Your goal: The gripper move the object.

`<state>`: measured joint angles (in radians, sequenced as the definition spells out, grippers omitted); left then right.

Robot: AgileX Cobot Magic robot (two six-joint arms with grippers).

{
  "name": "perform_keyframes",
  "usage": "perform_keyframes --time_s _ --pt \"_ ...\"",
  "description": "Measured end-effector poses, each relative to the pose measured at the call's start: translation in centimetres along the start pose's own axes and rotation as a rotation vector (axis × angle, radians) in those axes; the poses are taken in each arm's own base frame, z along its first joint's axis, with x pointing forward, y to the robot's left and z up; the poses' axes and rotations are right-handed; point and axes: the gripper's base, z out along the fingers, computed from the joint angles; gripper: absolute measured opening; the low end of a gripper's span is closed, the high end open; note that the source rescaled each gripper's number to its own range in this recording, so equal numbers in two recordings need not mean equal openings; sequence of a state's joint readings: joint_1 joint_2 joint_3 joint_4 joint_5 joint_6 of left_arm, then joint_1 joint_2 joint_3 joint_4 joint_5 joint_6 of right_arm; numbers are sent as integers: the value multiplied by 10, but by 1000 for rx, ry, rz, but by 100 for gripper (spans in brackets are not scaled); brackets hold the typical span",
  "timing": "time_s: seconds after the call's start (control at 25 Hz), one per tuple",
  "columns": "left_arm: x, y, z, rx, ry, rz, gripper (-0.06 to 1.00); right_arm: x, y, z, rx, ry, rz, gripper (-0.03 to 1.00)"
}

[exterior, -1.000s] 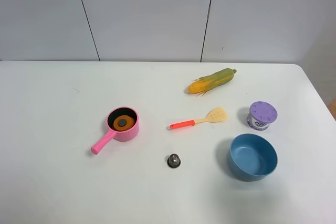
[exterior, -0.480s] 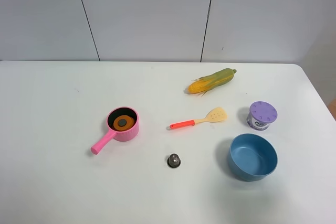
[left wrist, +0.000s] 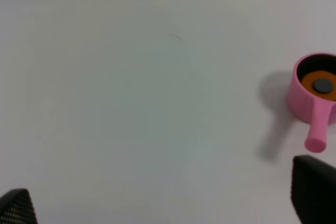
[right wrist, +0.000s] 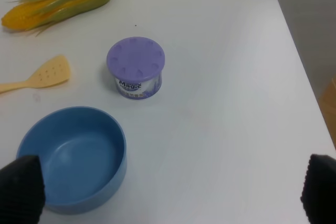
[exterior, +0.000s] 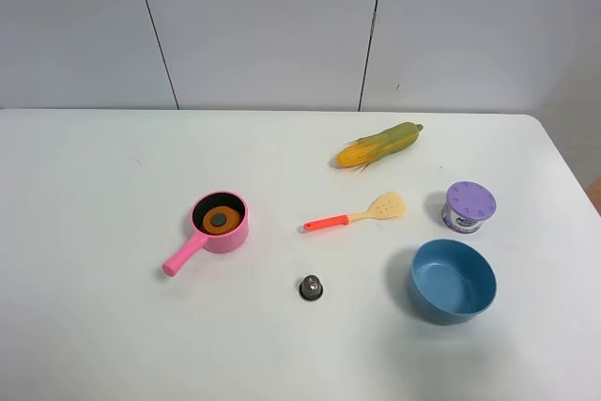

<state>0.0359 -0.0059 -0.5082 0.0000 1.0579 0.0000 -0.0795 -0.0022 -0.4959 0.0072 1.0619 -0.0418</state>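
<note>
Apparently object [left wrist: 322, 85] beyond left hand [left wrist: 163, 208]

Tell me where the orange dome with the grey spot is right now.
In the exterior high view the orange dome sits inside the pink saucepan, left of centre on the table, left of the spatula.

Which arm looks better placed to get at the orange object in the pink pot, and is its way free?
Probably the left arm. Its wrist view shows the pink pot with the orange object lying uncovered inside, bare table before it, and the left gripper with jaws wide apart. Only the pot's wall may crowd the grasp.
</note>
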Motion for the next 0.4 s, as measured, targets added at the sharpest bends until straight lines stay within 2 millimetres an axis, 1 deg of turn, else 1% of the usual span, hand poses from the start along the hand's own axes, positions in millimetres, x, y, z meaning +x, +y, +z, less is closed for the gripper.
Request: perform_keyframes --time_s 0.4 --pt "0 0 0 2 0 1 94 0 0 0 0 0 0 100"
